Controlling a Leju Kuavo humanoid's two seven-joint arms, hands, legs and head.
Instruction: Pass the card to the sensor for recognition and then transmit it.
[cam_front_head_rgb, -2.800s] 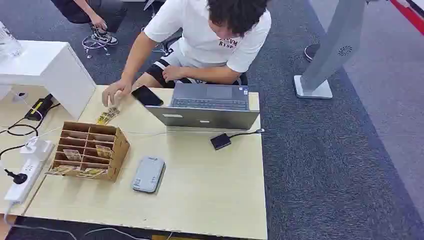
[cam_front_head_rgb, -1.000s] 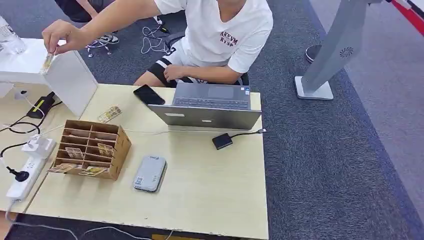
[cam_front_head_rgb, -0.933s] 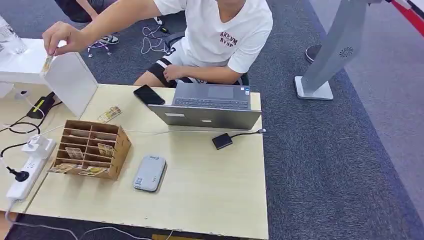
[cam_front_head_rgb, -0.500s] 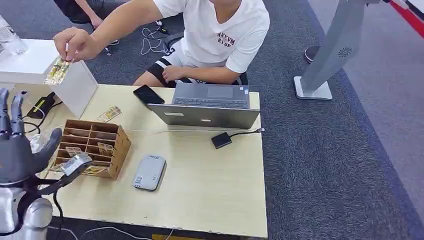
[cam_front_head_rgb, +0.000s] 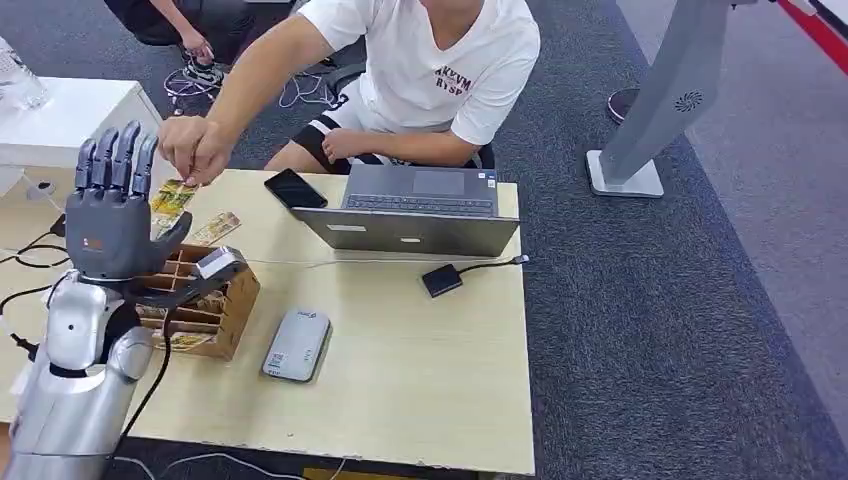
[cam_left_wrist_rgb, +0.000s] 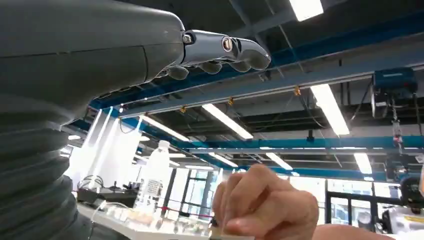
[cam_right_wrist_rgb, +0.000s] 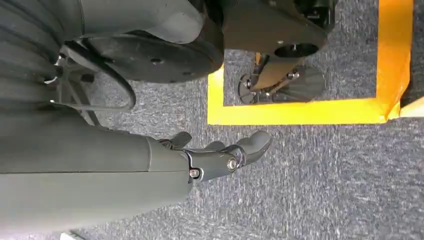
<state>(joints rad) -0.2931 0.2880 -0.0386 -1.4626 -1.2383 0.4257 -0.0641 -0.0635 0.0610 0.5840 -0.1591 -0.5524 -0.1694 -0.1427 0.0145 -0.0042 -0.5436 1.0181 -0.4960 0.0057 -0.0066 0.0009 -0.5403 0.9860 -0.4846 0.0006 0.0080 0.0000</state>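
My left hand (cam_front_head_rgb: 115, 215) stood wide, empty, at the head view's left, beside a person's hand (cam_front_head_rgb: 192, 150) pinching a card (cam_front_head_rgb: 171, 197). My right hand (cam_right_wrist_rgb: 220, 152), seen by its wrist view, hung loose over carpet (cam_right_wrist_rgb: 320, 180).

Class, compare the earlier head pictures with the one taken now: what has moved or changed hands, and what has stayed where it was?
The left hand has risen into view, fingers up and apart, holding nothing. The person's hand brought a card from the white box down to it, still pinching it. The card rack, sensor, laptop and phone stayed put.
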